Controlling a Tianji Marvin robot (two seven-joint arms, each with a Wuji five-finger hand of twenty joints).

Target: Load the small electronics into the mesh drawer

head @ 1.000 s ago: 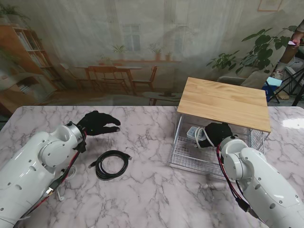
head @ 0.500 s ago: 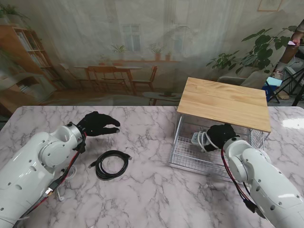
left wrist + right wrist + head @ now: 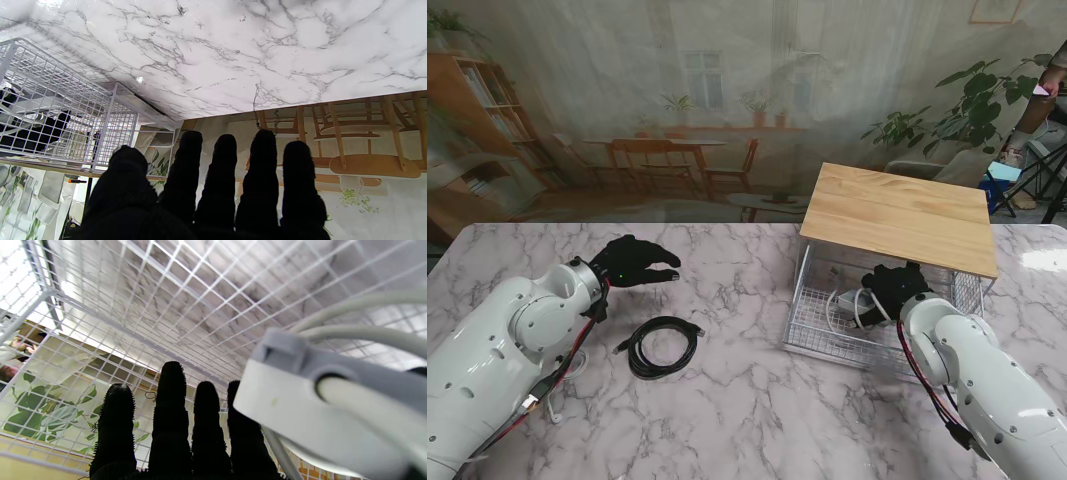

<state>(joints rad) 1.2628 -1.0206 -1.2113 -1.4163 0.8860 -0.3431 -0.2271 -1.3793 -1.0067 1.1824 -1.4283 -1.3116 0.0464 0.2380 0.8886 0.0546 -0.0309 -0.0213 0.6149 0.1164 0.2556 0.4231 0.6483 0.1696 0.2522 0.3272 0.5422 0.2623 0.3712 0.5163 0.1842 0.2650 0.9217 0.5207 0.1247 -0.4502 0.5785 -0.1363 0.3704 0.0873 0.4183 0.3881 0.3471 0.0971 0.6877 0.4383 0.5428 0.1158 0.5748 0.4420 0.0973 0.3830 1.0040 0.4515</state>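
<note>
A white marble tabletop (image 3: 737,400) runs under a painted café backdrop with a bookshelf (image 3: 477,130) at ten o'clock and a potted plant (image 3: 957,110) at two o'clock. In the stand view the mesh drawer (image 3: 822,335) sits at three o'clock under a wooden top (image 3: 897,215). The right hand (image 3: 897,287) is inside the drawer, holding a white charger (image 3: 847,300) with looped white cable (image 3: 859,315) just over the mesh floor. The left hand (image 3: 632,262) hovers at nine o'clock, fingers spread and holding nothing. A coiled black cable (image 3: 662,345) lies on the marble nearer to me than that hand, apart from it. A second ago the right hand and charger sat farther back and more to the left in the drawer; they have since come toward the front and lower. The left hand and black cable have not moved.

In the left wrist view the left hand (image 3: 213,190) shows four straight fingers and a thumb, apart, touching nothing, with the tabletop (image 3: 233,50) beyond and the mesh drawer (image 3: 66,100) to one side.

In the right wrist view the right hand (image 3: 180,436) has its four fingers (image 3: 171,406) extended along the drawer's wire mesh (image 3: 150,290). The white charger (image 3: 317,406) fills the thumb side, pressed against the hand, its cable (image 3: 367,333) curling off it. The thumb is hidden, so the exact grip cannot be seen.
</note>
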